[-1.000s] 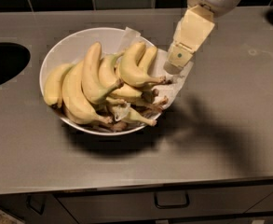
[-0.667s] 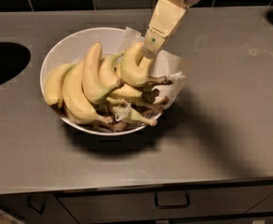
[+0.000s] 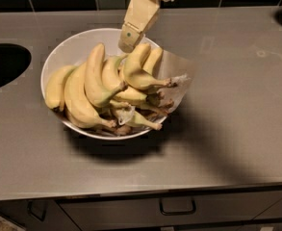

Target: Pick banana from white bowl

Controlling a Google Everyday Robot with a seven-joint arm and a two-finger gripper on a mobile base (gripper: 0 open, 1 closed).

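Banana (image 3: 136,70), curved and yellow with its brown stem pointing right, is being carried on top of the pile in the white bowl (image 3: 75,44), left of centre in the frame. The gripper (image 3: 127,41) is being held just above the banana's upper end, near top centre. Whether it is spread or closed cannot be told. The bowl is being supported by a grey counter (image 3: 237,129).

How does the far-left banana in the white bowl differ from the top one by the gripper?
The far-left banana lies low against the white bowl's rim; the top banana rides the heap, stem pointing right. The gripper hangs by the top banana's tip, apart from the far-left banana. Both are yellow, curved.
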